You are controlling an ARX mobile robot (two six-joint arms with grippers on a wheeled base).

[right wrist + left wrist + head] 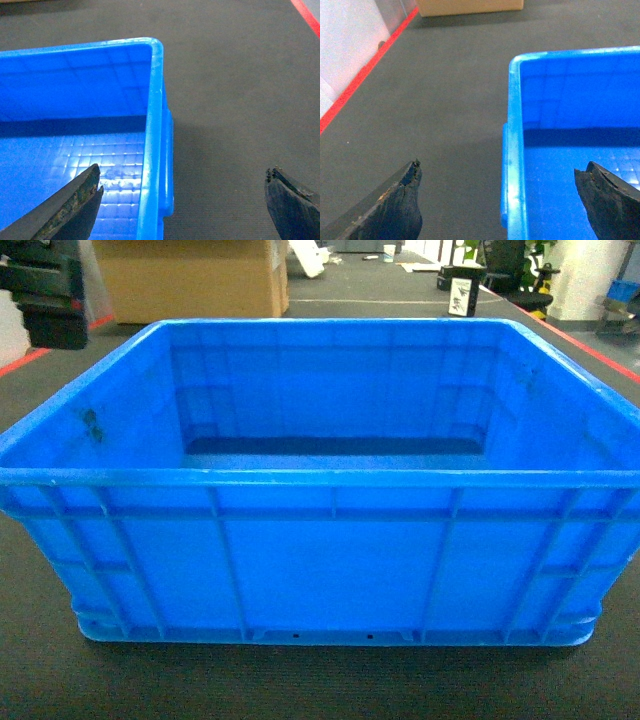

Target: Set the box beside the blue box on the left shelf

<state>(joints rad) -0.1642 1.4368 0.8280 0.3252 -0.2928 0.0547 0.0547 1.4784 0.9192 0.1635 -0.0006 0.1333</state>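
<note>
Box (330,560) on dark floor, left claw (502,200) and right claw (182,202) released, straddling its side rims.

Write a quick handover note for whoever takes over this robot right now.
Left hand: open, straddling the box's left rim, one finger outside, one over the inside.
Right hand: open, straddling the right rim the same way.
The box sits empty on the dark floor mat, not lifted.
Done: both hands lined up on the side walls.
Left: close, lift, carry to the left shelf, not in view.
</note>
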